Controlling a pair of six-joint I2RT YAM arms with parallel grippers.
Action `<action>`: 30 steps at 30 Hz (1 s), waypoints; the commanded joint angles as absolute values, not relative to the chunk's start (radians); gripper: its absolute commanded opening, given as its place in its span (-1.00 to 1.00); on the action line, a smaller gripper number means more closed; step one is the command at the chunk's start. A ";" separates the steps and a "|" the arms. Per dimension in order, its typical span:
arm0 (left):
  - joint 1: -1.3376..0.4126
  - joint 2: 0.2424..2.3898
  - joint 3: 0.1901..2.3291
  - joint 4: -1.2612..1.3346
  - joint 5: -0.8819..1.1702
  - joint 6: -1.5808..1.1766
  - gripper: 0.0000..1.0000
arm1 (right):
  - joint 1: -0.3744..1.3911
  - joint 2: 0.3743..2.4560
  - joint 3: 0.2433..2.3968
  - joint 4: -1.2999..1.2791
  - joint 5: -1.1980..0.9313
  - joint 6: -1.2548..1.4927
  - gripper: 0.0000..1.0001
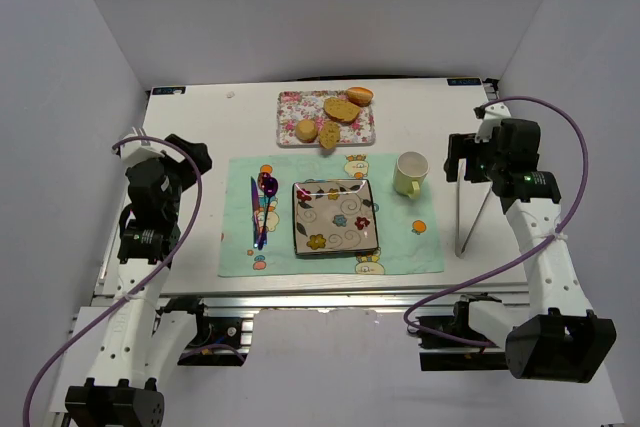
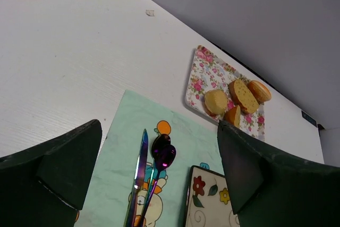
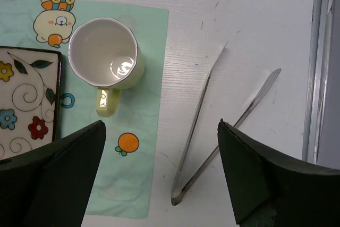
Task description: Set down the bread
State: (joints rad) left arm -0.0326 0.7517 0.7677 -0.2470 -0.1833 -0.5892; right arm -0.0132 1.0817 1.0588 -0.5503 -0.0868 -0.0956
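The left gripper (image 2: 158, 126) hangs over the left side of the table (image 1: 200, 117), its fingers spread wide with nothing between them. Just to its right a green placemat (image 1: 240, 247) lies along the near edge in the middle of the table. On the mat's left part a knife (image 1: 255, 212) and a purple spoon (image 1: 266, 197) lie side by side, pointing toward the far edge. Beside them, in the middle of the mat, sits a square flowered plate (image 1: 336, 217) with nothing on it. Beyond the plate, near the far edge, is a floral tray (image 1: 290, 107) with four pieces of bread on it. The bread (image 1: 329, 134), a small oval golden-brown slice, lies at the tray's near edge and juts over it toward the mat. A round pale bun (image 1: 305, 130) sits just beside it on the left. A larger flat slice (image 1: 341, 109) lies behind it, and a darker roll (image 1: 360, 95) lies at the tray's far right corner. On the right part of the mat stands a pale yellow cup (image 1: 410, 172), upright and empty, its handle toward the near edge. Metal tongs (image 1: 470, 217) lie on the bare table just off the mat's right edge, their arms spreading toward the far edge. The right gripper (image 3: 160, 123) hovers above the cup and tongs near the right edge of the table, its fingers also wide apart and holding nothing.
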 commanded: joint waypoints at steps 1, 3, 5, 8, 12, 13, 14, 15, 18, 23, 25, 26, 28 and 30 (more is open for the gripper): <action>-0.031 0.739 0.792 -0.233 -0.158 -0.603 0.96 | -0.017 1.071 1.115 -0.554 -0.132 -0.150 0.79; -0.032 0.742 0.792 -0.230 -0.164 -0.607 0.94 | -0.017 1.049 1.112 -0.561 -0.278 -0.259 0.79; -0.032 0.742 0.792 -0.224 -0.176 -0.614 0.78 | -0.014 1.025 1.100 -0.612 -0.418 -0.501 0.79; -0.032 0.758 0.802 -0.219 -0.167 -0.615 -0.46 | 0.032 0.945 1.039 -0.687 -0.676 -0.774 0.79; -0.032 0.801 0.821 -0.216 -0.106 -0.612 -1.00 | 0.049 0.907 0.965 -0.562 -0.602 -0.582 0.79; -0.032 0.824 0.824 -0.209 -0.079 -0.600 -1.00 | 0.049 0.919 0.969 -0.561 -0.589 -0.559 0.77; -0.032 0.839 0.825 -0.195 -0.007 -0.589 -0.89 | 0.048 0.967 0.980 -0.609 -0.581 -0.551 0.65; -0.031 0.857 0.830 -0.189 0.053 -0.577 -0.37 | 0.049 0.997 1.000 -0.614 -0.513 -0.487 0.09; -0.038 0.940 0.850 -0.202 0.144 -0.578 0.41 | 0.016 1.118 1.051 -0.652 -0.377 -0.350 -1.00; -0.126 0.991 0.847 -0.196 0.104 -0.543 0.75 | -0.034 1.178 1.069 -0.656 -0.188 -0.253 0.74; -0.147 1.006 0.848 -0.196 0.101 -0.546 0.79 | -0.049 1.207 1.051 -0.661 -0.131 -0.195 0.79; -0.152 1.017 0.847 -0.195 0.100 -0.549 0.79 | -0.060 1.219 1.031 -0.661 -0.117 -0.189 0.79; -0.158 1.019 0.841 -0.190 0.091 -0.554 0.80 | -0.084 1.226 1.016 -0.643 -0.107 -0.154 0.77; -0.158 1.011 0.833 -0.190 0.080 -0.555 0.79 | -0.094 1.253 1.008 -0.644 -0.031 -0.106 0.69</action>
State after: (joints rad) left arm -0.1555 1.0248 0.8196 -0.2081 0.0872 -0.5621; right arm -0.0727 1.2343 1.0164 -0.6510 -0.1513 -0.2089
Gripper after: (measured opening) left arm 0.894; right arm 0.858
